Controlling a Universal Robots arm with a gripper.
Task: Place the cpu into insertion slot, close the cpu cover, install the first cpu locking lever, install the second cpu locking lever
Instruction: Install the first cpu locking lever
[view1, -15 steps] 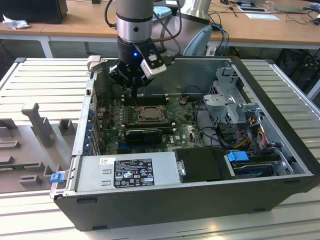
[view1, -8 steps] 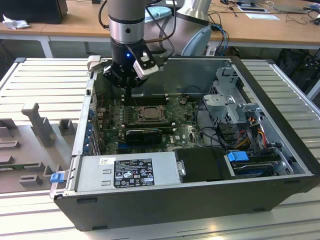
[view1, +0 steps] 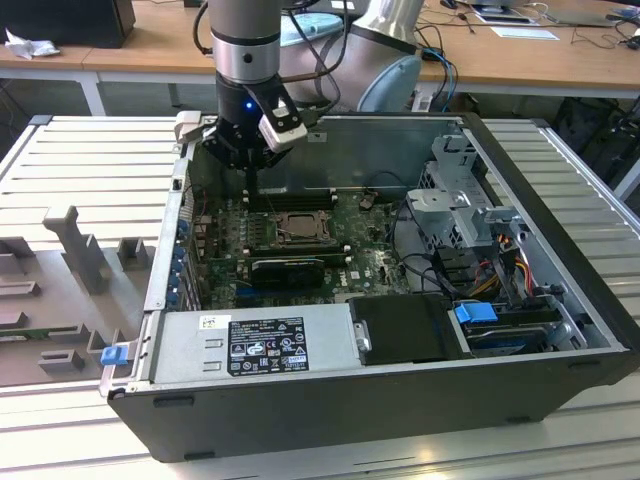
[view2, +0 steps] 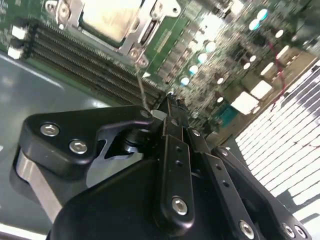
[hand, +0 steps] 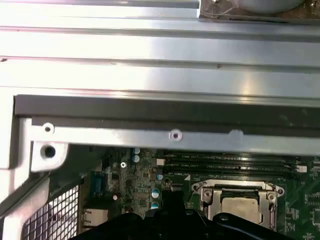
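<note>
Cpu (hand: 239, 204) lies seated in the insertion slot (view1: 296, 227), cpu cover (hand: 235, 190) closed over it; hand (view2: 167, 102), fingers together and empty, hovers beside for the levers.

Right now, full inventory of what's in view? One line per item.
computer case: 1, dark grey, open, lying on the ribbed metal table
green circuit board: 1, floor of the case
insertion slot: 1, silvery rim, middle of the board
cpu: 1, pale silvery-beige, seated in the slot
cpu cover: 1, silvery frame, down over the cpu
memory slots: several, black, beside the socket
power supply: 1, grey, near wall
wooden desks: brown, behind
gripper: 1, black, over the board beside the socket, jaws closed on nothing
</note>
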